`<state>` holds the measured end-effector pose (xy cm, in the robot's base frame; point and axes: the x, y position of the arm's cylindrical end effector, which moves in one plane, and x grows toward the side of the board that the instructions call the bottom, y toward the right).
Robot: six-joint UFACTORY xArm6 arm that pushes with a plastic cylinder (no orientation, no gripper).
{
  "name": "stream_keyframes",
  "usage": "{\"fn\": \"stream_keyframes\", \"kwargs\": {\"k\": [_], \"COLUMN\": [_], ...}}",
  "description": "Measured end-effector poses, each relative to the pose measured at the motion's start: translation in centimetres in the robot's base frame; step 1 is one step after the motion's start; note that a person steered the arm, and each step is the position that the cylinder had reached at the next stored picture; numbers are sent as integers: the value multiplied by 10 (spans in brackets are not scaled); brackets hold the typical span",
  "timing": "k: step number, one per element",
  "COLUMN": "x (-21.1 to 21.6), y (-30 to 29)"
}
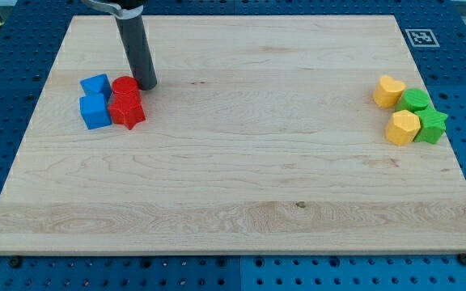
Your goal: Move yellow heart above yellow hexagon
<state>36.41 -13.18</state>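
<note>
While you're looking at the board, your end effector (146, 84) is just a plain dark rod with no jaws, so it's grasping nothing, and its tip sits on the table (233, 186) near the view's top left. Right beside the tip, on the view's left, you've got the red cylinder (124, 86), close enough that I can't tell whether they touch. Just below that one is the red star (127, 111), tucked against the cylinder. Further to the view's left of the tip are 2 blue blocks: an irregular blue block (95, 84) level with the tip, and a blue cube (95, 111) below it, sitting against the red star.

What you're after is way off on the other side. Far to the view's right of the tip, near the table's right edge, you'll find the yellow heart (389, 91), roughly level with the tip. It's at the upper left of a cluster of 4. The yellow hexagon (402, 128) sits just below it and a touch to the view's right, and I can't tell if the 2 touch. A green cylinder (416, 100) is right beside the heart on its right, and a green star (431, 125) sits beside the hexagon, below the green cylinder.

Both clusters are well apart.
</note>
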Motion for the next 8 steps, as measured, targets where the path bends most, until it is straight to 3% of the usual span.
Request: {"fn": "stream_keyframes", "kwargs": {"k": [1, 3, 4, 6, 8], "x": [-16, -91, -91, -24, 10], "y": [72, 246, 335, 363, 363]}}
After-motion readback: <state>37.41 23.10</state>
